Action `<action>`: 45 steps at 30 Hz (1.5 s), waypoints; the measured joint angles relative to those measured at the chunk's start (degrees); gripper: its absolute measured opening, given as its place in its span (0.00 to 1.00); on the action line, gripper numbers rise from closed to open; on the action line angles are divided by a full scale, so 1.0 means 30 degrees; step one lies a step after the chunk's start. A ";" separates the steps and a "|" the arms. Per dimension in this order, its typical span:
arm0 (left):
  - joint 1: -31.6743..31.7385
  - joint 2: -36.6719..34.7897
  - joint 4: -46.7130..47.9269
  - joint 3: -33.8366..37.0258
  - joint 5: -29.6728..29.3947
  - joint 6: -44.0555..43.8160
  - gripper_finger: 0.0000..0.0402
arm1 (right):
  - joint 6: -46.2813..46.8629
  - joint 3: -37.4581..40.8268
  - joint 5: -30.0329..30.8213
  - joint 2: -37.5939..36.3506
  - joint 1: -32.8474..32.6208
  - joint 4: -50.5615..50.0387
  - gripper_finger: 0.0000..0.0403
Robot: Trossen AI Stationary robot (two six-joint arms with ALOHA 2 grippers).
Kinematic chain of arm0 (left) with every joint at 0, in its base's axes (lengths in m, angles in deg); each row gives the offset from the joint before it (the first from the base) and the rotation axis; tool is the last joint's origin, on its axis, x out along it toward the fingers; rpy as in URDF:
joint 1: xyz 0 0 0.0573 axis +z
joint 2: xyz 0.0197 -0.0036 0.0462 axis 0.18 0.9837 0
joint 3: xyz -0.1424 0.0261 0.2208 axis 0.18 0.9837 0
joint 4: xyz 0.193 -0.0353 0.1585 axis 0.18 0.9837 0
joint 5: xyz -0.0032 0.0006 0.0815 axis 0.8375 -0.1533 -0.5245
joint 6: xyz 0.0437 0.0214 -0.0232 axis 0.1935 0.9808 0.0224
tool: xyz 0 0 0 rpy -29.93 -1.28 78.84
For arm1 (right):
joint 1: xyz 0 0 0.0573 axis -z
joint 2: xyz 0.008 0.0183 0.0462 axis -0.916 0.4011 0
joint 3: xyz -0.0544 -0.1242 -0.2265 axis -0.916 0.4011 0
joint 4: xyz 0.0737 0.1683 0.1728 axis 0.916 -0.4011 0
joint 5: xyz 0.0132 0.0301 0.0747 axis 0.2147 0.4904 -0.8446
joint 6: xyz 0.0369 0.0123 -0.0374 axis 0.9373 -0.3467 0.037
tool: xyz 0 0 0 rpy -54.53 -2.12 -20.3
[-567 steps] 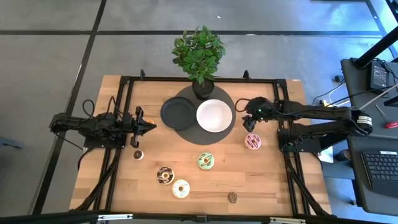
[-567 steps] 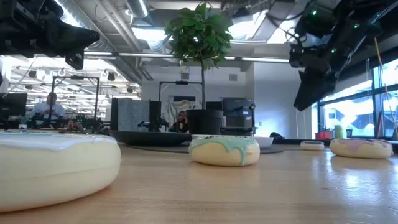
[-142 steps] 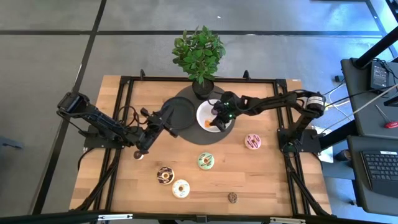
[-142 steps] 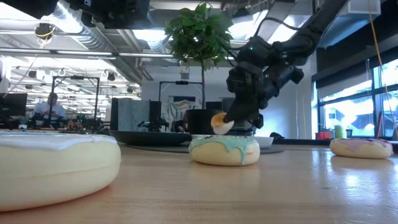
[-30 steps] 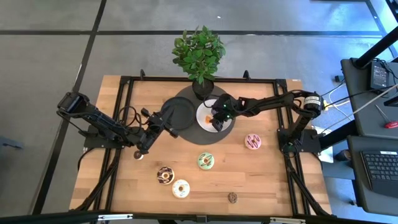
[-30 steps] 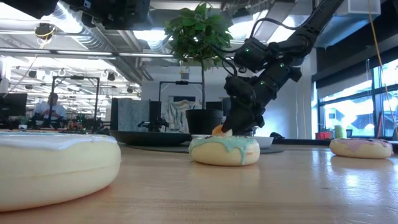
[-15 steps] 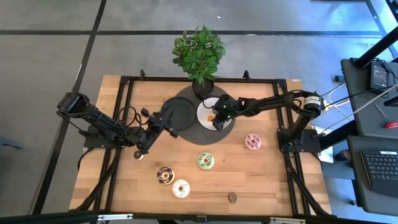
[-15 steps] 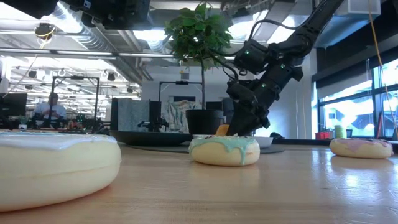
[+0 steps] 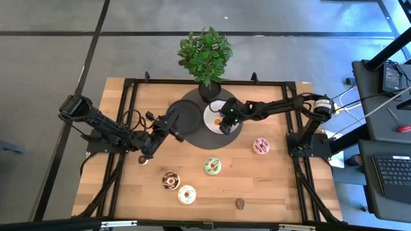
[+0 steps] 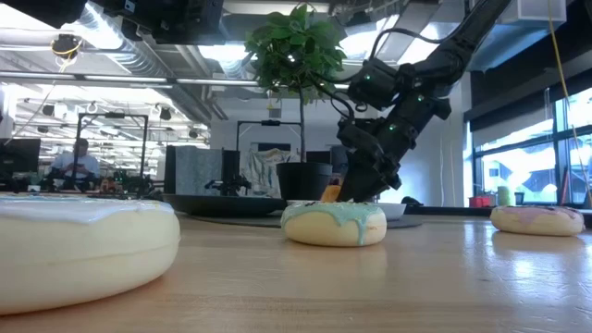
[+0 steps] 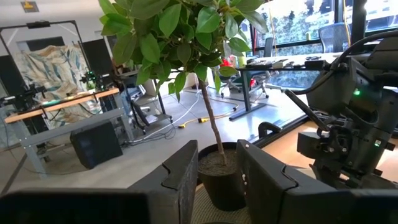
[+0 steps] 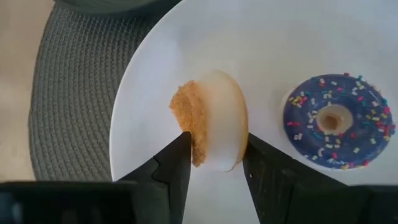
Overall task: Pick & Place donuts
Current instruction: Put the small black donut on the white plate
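Left claw (image 9: 172, 131) hovers by the black plate (image 9: 182, 116), fingers slightly parted, empty. Right claw (image 12: 214, 163) grips an orange donut (image 12: 211, 128) low over the white plate (image 12: 273, 50), beside a blue donut (image 12: 336, 121). Lower until it rests, then open slowly; avoid nudging the blue one.

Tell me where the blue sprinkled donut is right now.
The blue sprinkled donut lies on the white plate beside the orange-topped donut, which the right gripper holds.
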 joint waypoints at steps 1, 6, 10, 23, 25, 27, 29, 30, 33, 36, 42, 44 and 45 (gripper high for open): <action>-0.0006 0.0000 0.0000 0.0000 0.0000 -0.0003 0.27 | 0.0000 0.0000 0.0011 0.0000 -0.0037 0.0000 0.35; 0.0016 0.0000 0.0000 0.0000 0.0000 -0.0007 0.26 | -0.0062 0.0000 0.0228 0.0000 -0.0050 0.0000 0.35; 0.0023 0.0000 0.0000 0.0000 0.0000 -0.0095 0.26 | -0.0102 0.0000 0.0673 0.0000 -0.0050 0.0000 0.35; 0.0030 0.0000 0.0007 0.0000 0.0007 -0.0153 0.26 | -0.0596 -0.0029 0.2754 -0.1488 -0.0324 -0.1002 0.35; 0.0030 0.0000 0.0007 0.0000 0.0059 -0.0153 0.26 | -0.0659 -0.0029 0.2939 -0.1733 -0.0406 -0.1085 0.35; 0.0030 0.0000 0.0000 0.0000 0.0153 -0.0153 0.26 | -0.0692 -0.0023 0.2946 -0.1905 -0.0429 -0.1344 0.35; 0.0030 0.0000 0.0015 0.0000 0.0238 -0.0156 0.26 | -0.0678 -0.0029 0.2939 -0.2035 -0.0444 -0.1678 0.35; 0.0030 0.0000 0.0003 0.0000 0.0279 -0.0153 0.27 | -0.0678 -0.0022 0.2951 -0.2070 -0.0444 -0.1876 0.35; 0.0030 0.0000 0.0007 0.0000 0.0290 -0.0153 0.27 | -0.0670 -0.0010 0.3037 -0.2568 -0.0429 -0.2833 0.35; -0.0239 -0.0006 0.0300 0.0000 -0.0252 -0.0159 0.27 | -0.0589 -0.0015 0.4231 -0.3727 -0.0621 -0.4600 0.35; -0.2247 -0.0007 0.1156 0.0000 -0.2809 -0.0179 0.26 | 0.0115 -0.0015 0.8290 -0.6543 -0.2003 -0.7993 0.35; -0.3168 -0.0011 0.0897 0.0007 -0.3016 -0.0232 0.26 | 0.0394 -0.0015 0.8616 -0.7211 -0.2451 -0.8547 0.35; -0.3671 -0.0073 0.0768 0.0007 -0.2994 -0.0461 0.27 | 0.0422 -0.0015 0.8641 -0.7456 -0.2631 -0.8558 0.35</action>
